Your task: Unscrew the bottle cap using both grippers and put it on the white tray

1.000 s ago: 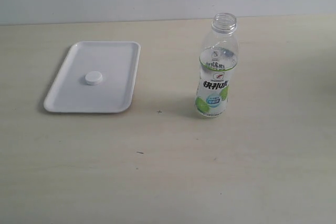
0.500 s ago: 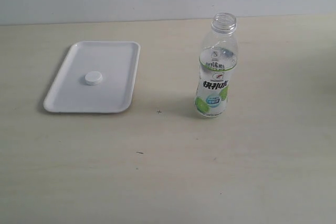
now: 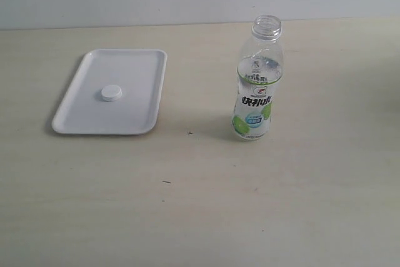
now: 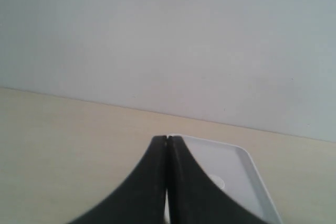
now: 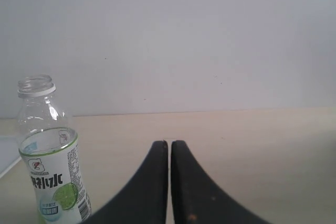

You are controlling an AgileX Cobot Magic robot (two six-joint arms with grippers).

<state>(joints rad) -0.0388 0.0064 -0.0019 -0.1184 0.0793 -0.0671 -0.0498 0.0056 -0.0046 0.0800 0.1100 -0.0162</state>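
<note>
bottle cap (image 3: 112,93) lay on white tray (image 3: 132,70) | left gripper (image 4: 167,139), right gripper (image 5: 169,142) sat closed, empty | risk: stray arm toppling uncapped bottle (image 3: 256,92) right of tray

We see a white bottle cap (image 3: 112,93), a white tray (image 3: 132,67), a clear bottle (image 3: 257,89) labelled white and green with dark characters, and a pale beige table (image 3: 200,217).

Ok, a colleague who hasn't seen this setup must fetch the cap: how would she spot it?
On the pale table, left of the upright open bottle in the exterior view, lies a flat white tray. The bottle cap sits near the tray's middle: a small round white disc, the only thing on it.
</note>
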